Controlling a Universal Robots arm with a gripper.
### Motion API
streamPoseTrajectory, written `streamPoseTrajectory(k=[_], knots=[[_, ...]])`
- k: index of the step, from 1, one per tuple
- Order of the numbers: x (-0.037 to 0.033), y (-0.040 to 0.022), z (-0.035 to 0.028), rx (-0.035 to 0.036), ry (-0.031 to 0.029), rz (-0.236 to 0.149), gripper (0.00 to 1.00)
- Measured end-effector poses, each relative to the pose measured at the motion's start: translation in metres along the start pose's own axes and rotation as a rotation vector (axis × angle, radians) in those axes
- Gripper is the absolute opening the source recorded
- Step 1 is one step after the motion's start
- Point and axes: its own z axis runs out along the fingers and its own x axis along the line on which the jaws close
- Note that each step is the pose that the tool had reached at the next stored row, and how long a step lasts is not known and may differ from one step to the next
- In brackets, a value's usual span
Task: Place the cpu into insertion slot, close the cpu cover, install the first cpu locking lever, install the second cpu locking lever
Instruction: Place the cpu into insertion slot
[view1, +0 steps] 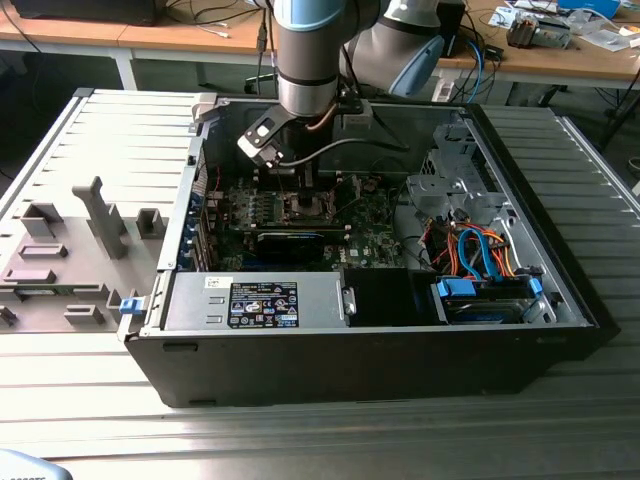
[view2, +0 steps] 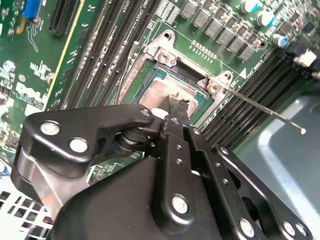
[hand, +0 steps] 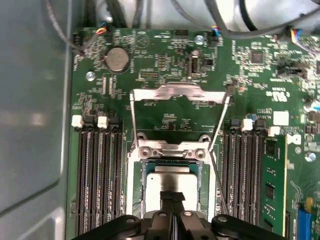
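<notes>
**Cpu**: small flat square, dull silver-grey metal top with a soft sheen. It is seated in the insertion slot, top face up.

**Insertion slot**: square socket with a dark inner border and a bright silver rim with screw lugs at the corners. It is fixed to the green circuit board, between banks of long black memory slots.

**Cpu cover**: thin stamped silver frame with a large square window. It is swung open on its hinge edge and stands clear of the slot, and green board shows through the window.

**Locking lever**: slim straight steel rod with a small rounded end. It is unlatched and slants away from the slot's corner.

**Pincer**: matte black metal links with bright round rivets. The two narrow fingers are together, with only a thin seam between them. They clamp nothing. In the second wrist view the tip sits at the cpu's top face and appears to touch it.

**Arm**: grey and pale-blue tube that drops straight down into the computer case, over the far middle of the board.

**Computer case**: black sheet-metal box lying on its side, open at the top. A silver power-supply box is at its near edge and blue cables are toward the exterior view's right.

**Table**: ribbed grey metal that carries the case.
</notes>
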Motion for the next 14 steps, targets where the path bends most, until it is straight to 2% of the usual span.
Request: streamPoseTrajectory(k=[2,14], knots=[[-0.0002,-0.0001,0.0007,-0.0002,0.0012,-0.041,0.11],[-0.0013,-0.0003,0.007,0.0005,0.0007,-0.041,0.11]])
